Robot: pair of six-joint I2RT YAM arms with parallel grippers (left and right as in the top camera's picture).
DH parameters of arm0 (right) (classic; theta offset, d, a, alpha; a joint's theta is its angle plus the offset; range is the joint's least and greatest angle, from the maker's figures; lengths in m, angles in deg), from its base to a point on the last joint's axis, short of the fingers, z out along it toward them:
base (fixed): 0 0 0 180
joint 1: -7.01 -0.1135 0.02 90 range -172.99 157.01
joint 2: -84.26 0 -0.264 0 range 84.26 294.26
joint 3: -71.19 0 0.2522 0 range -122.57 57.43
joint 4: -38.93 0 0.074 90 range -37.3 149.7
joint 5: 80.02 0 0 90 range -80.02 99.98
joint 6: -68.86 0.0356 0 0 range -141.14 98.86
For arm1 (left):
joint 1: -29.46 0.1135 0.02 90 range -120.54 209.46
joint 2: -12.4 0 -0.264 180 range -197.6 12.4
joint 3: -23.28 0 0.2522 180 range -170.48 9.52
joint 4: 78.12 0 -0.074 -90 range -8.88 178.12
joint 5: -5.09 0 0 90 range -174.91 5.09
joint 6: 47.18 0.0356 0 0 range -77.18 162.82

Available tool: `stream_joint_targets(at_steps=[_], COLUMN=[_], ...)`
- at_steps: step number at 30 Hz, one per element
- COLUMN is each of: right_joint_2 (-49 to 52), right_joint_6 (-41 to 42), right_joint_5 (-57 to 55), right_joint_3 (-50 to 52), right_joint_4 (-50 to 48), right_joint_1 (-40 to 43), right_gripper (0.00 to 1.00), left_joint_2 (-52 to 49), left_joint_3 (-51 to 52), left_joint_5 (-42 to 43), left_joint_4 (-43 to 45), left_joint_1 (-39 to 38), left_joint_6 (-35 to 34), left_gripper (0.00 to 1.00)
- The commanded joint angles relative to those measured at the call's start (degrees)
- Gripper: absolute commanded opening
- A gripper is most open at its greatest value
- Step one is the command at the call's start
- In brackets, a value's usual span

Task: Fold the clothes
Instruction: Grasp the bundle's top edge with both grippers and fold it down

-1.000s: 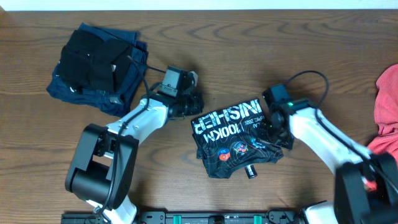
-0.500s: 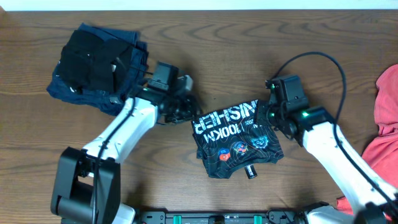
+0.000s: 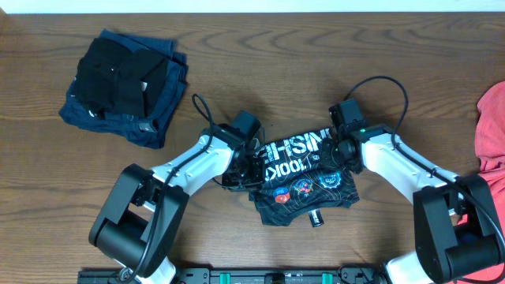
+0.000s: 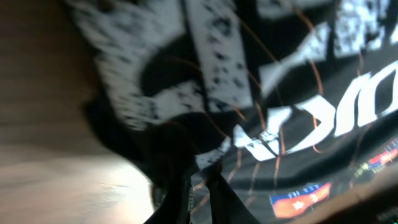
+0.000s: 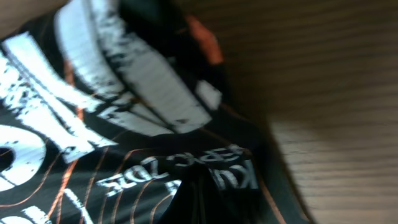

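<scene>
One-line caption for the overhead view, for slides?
Mid-fold: left hand reaches for the left edge of the black shirt, right hand grips its right edge; dark stack top left, coral garment far right.

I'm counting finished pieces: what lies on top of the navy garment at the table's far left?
A folded black garment lies on the navy garment, covering most of it. Whether anything lies between or beneath them cannot be seen.

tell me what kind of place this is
Probably a robot lab bench set up for practising laundry folding, not a home. A left arm and a right arm work at a bare wooden table, with a black shirt between them, a navy pile and a red garment nearby.
</scene>
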Motion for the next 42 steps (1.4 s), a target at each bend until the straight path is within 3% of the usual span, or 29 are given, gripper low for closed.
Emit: stream_joint_targets(at_steps=[1, 4, 10, 14, 18, 29, 34, 39, 42], right_joint_2=[0.48, -0.61, -8.44, -12.48, -10.88, -0.98, 1.31, 1.49, 1.49], right_joint_6=[1.95, -1.22, -16.11, -16.11, -16.09, -10.84, -8.70, -8.72, -8.72], right_joint_5=[-4.20, -2.10, 11.28, 15.28, 14.88, 14.88, 14.91, 14.91, 14.93], right_joint_3=[0.48, 0.39, 0.13, 0.15, 0.59, 0.81, 0.83, 0.83, 0.83], right_joint_4=[1.36, 2.08, 3.91, 4.55, 4.72, 4.28, 4.70, 4.57, 4.68], right_joint_1=[0.90, 0.90, 0.90, 0.72, 0.74, 0.74, 0.74, 0.74, 0.72], right_gripper=[0.01, 0.01, 0.01, 0.01, 0.02, 0.01, 0.01, 0.01, 0.01], left_joint_2=[-0.09, 0.61, 6.78, 10.14, 8.83, -2.43, -6.08, -8.76, -9.55], left_joint_3=[-0.37, -1.84, -3.74, -3.69, -3.17, -2.27, -1.62, -0.79, -0.74], left_joint_5=[-7.82, -6.12, 2.78, 2.78, 3.21, 12.04, 12.41, 14.16, 16.24], left_joint_4=[0.09, -0.17, -3.48, -3.76, -3.61, -0.96, -0.59, 7.34, 12.66], left_joint_1=[2.16, 4.46, 8.96, 11.06, 10.78, 6.99, 4.04, 1.29, -0.07], left_joint_6=[-0.11, 1.46, 4.68, 5.68, 5.40, 3.82, -1.55, -5.99, -6.47], left_gripper=[0.15, 0.17, 0.34, 0.74, 0.89, 0.90, 0.90, 0.88, 0.80])
